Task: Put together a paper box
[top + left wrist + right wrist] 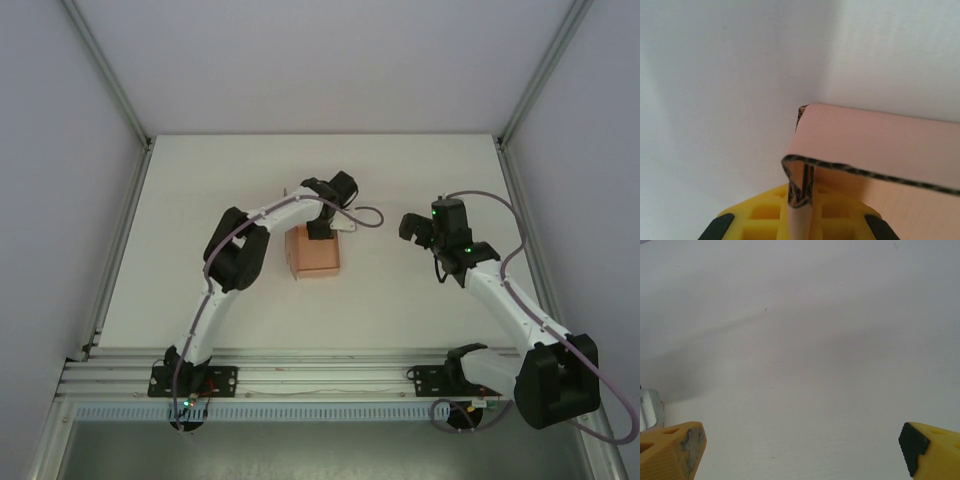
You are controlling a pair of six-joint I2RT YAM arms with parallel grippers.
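Left pincer clamped on paper box edge; right pincer spread wide over table.

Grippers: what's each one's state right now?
Left gripper: shut on an edge of the paper box.
Right gripper: open, holding nothing.

Salmon-pink paper box, thin corrugated card folded into a small open rectangle; its far wall is pinched in the left gripper; the body extends toward the arm bases below the gripper.
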